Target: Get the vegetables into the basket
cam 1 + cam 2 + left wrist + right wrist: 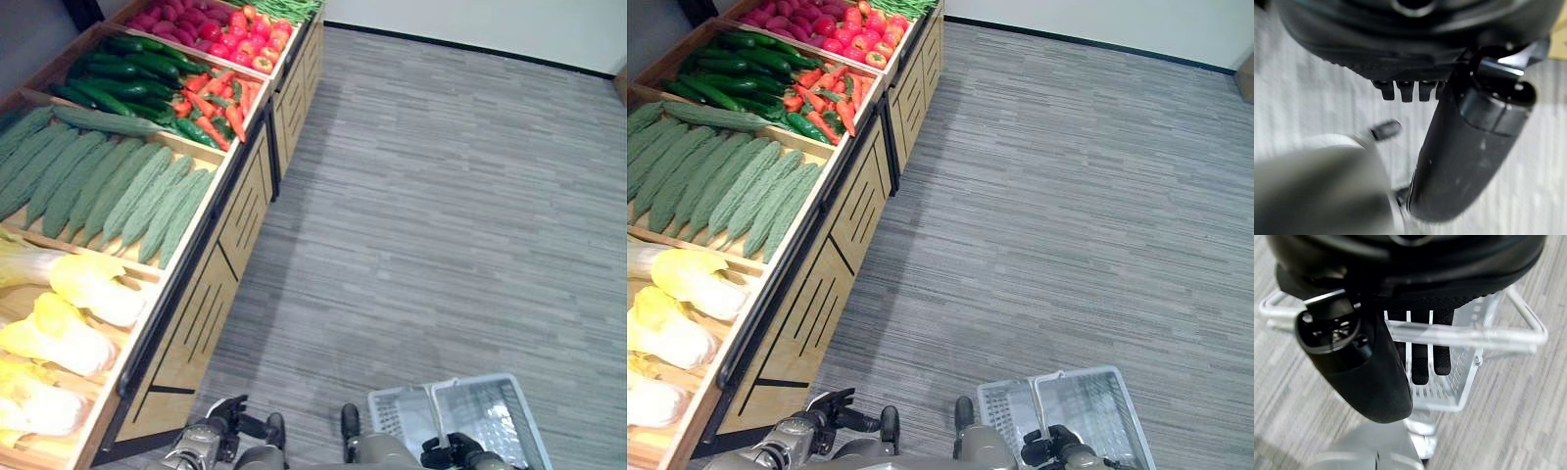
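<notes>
Floor: grey striped plank floor (441, 196) is running beside a long wooden produce counter (230, 220).
Vegetables: pale green ridged gourds (108, 186) are lying in a bin, long axes running roughly along the aisle.
Basket: white wire basket (1087, 406) is hanging low at right.
Right robot hand (1415, 342): curling round the handle.
Left robot hand (1469, 147): fingers open, gripping nothing.

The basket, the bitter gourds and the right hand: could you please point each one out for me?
basket (1097, 411): right eye view, on its mesh floor.
bitter gourds (118, 191): left eye view, on a middle gourd in the row.
right hand (1420, 357): right wrist view, on a finger curled over the basket handle.
</notes>
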Robot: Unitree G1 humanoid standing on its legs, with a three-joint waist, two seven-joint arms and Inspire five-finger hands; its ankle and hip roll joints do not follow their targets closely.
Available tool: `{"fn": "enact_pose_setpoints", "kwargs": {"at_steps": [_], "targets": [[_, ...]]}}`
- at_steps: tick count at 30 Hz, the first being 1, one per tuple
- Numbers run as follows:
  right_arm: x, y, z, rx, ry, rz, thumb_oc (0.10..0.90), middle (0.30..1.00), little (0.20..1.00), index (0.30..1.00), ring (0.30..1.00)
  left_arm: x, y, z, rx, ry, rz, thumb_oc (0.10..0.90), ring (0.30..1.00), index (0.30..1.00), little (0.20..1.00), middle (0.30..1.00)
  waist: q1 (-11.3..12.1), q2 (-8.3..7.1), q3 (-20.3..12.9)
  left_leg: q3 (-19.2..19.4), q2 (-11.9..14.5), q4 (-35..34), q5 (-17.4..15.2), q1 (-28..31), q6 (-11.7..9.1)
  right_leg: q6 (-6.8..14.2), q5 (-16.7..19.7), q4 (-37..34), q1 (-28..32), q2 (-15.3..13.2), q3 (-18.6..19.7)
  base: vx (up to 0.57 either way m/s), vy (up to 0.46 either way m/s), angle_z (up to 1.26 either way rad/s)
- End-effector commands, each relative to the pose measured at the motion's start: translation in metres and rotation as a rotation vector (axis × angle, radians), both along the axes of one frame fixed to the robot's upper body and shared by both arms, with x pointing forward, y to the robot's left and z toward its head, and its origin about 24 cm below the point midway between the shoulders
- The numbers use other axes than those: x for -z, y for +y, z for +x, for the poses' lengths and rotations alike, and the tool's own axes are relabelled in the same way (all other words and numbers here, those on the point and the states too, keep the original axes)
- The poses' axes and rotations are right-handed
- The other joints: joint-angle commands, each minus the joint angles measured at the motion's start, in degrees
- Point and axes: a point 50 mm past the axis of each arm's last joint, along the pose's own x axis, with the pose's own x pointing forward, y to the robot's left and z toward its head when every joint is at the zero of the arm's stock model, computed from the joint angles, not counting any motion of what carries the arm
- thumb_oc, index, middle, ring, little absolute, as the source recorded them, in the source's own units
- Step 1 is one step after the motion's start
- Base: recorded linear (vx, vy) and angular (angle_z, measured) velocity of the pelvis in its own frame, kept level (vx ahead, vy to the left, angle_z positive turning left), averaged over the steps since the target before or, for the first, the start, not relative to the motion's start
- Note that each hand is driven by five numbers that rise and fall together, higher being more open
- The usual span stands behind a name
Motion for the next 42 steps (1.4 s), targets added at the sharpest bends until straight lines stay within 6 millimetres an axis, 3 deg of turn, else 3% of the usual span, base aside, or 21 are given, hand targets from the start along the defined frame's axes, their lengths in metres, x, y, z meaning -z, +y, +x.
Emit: {"fn": "enact_pose_setpoints", "kwargs": {"at_steps": [1, 6, 9, 11, 14, 15, 16, 20, 26, 31, 33, 42], "targets": [[-0.002, 0.000, 0.008, -0.053, -0.013, -0.005, 0.400, 0.300, 0.300, 0.300, 0.300, 0.001, 0.009, -0.012, -0.013, 0.024, 0.019, 0.900, 1.000, 1.000, 1.000, 1.000, 2.0, -3.41, -0.8, -0.7, -0.5, 2.8, -4.8, -0.4, -0.7, 8.5, 7.6, -0.6, -1.9, -9.0, 2.0, 0.04, 0.120, -0.03], [-0.003, -0.002, 0.012, -0.052, -0.026, -0.010, 0.400, 0.300, 0.300, 0.300, 0.300, 0.001, 0.009, -0.011, -0.036, 0.013, 0.010, 0.900, 1.000, 1.000, 1.000, 1.000, 3.1, -4.26, 0.0, -2.3, -3.1, 5.8, -7.4, -0.6, 1.2, 9.5, 9.4, 2.7, -2.6, -11.3, 1.6, 0.02, 0.125, -0.03], [-0.003, 0.000, 0.013, -0.045, -0.035, 0.000, 0.400, 0.300, 0.300, 0.300, 0.300, 0.001, 0.010, -0.013, -0.041, 0.017, 0.011, 0.900, 1.000, 1.000, 1.000, 1.000, 3.4, -3.71, 0.8, -3.3, -3.2, 5.9, -7.3, 0.3, 1.9, 9.5, 11.5, 10.0, -4.7, -10.8, 2.7, 0.04, 0.097, 0.03], [-0.004, -0.002, 0.013, -0.034, -0.042, -0.002, 0.400, 0.300, 0.300, 0.300, 0.300, 0.001, 0.010, -0.014, -0.026, 0.025, 0.014, 0.900, 1.000, 1.000, 1.000, 1.000, 3.0, -3.49, 1.2, -5.4, -3.5, 4.7, -7.4, 2.0, 1.6, 9.1, 14.4, 8.5, -6.8, -11.5, 2.8, 0.18, -0.002, 0.29], [-0.005, -0.003, 0.017, -0.031, -0.052, -0.006, 0.400, 0.300, 0.300, 0.300, 0.300, 0.001, 0.011, -0.011, -0.026, 0.019, 0.017, 0.900, 1.000, 1.000, 1.000, 1.000, 1.6, -3.19, 1.9, -8.1, -3.5, 5.0, -8.0, 3.1, 1.4, 8.9, 14.2, 4.4, -8.3, -9.6, 5.3, 0.19, -0.050, 0.66], [-0.005, -0.003, 0.016, -0.026, -0.052, -0.005, 0.400, 0.300, 0.300, 0.300, 0.300, 0.000, 0.012, -0.010, -0.028, 0.018, 0.019, 0.900, 1.000, 1.000, 1.000, 1.000, 0.8, -3.36, 2.0, -10.3, -3.9, 5.4, -8.5, 3.6, 1.3, 8.9, 12.6, 1.7, -9.1, -7.0, 9.1, 0.17, -0.027, 0.74], [-0.005, -0.003, 0.016, -0.026, -0.051, -0.004, 0.400, 0.300, 0.300, 0.300, 0.300, 0.000, 0.012, -0.010, -0.026, 0.019, 0.021, 0.900, 1.000, 1.000, 1.000, 1.000, 0.4, -3.43, 2.0, -11.2, -4.1, 5.4, -8.8, 3.9, 1.3, 8.8, 12.3, 1.0, -9.3, -6.0, 10.4, 0.21, -0.051, 0.63], [-0.004, -0.004, 0.011, -0.026, -0.034, 0.001, 0.400, 0.300, 0.300, 0.300, 0.300, 0.001, 0.012, -0.012, -0.030, 0.029, 0.025, 0.900, 1.000, 1.000, 1.000, 1.000, 0.4, -3.62, 0.6, -14.7, -3.6, 5.4, -9.2, 4.7, 0.4, 7.9, 9.0, 1.0, -6.9, -4.2, 11.1, 0.11, -0.103, 0.89], [-0.004, -0.004, 0.012, -0.028, -0.037, -0.006, 0.400, 0.300, 0.300, 0.300, 0.300, 0.000, 0.009, -0.008, -0.032, 0.017, 0.020, 0.900, 1.000, 1.000, 1.000, 1.000, 0.5, -2.86, -0.6, -17.9, -0.9, 3.9, -7.9, 4.6, -1.4, 6.4, 5.6, 2.5, -6.3, -2.9, 8.6, 0.06, -0.126, 0.30], [-0.002, -0.001, 0.006, -0.032, -0.030, 0.002, 0.400, 0.300, 0.300, 0.300, 0.300, -0.005, 0.008, 0.011, -0.019, -0.030, 0.018, 0.900, 1.000, 1.000, 1.000, 1.000, -0.4, -2.45, 0.0, -22.6, 3.6, 3.1, -4.6, 1.5, -4.5, 4.1, 0.6, 5.8, -6.2, -0.8, 4.3, 0.00, -0.222, 0.75], [-0.001, -0.001, 0.002, -0.041, -0.021, 0.001, 0.400, 0.300, 0.300, 0.300, 0.300, -0.006, 0.005, 0.015, 0.002, -0.038, 0.017, 0.900, 1.000, 1.000, 1.000, 1.000, -0.6, -2.49, 0.1, -22.0, 4.7, 2.5, -3.1, 0.1, -5.6, 3.8, 0.9, 4.4, -5.5, -0.8, 2.2, -0.03, -0.190, 0.98], [-0.002, -0.003, 0.002, -0.040, -0.024, -0.003, 0.400, 0.300, 0.300, 0.300, 0.300, -0.007, 0.003, 0.018, 0.007, -0.046, 0.013, 0.900, 1.000, 1.000, 1.000, 1.000, -1.0, -2.45, 0.1, -21.1, 5.0, 2.4, -2.6, -0.6, -5.7, 3.8, 1.2, 3.6, -4.9, -1.2, 1.1, 0.00, -0.012, 0.14]]}}
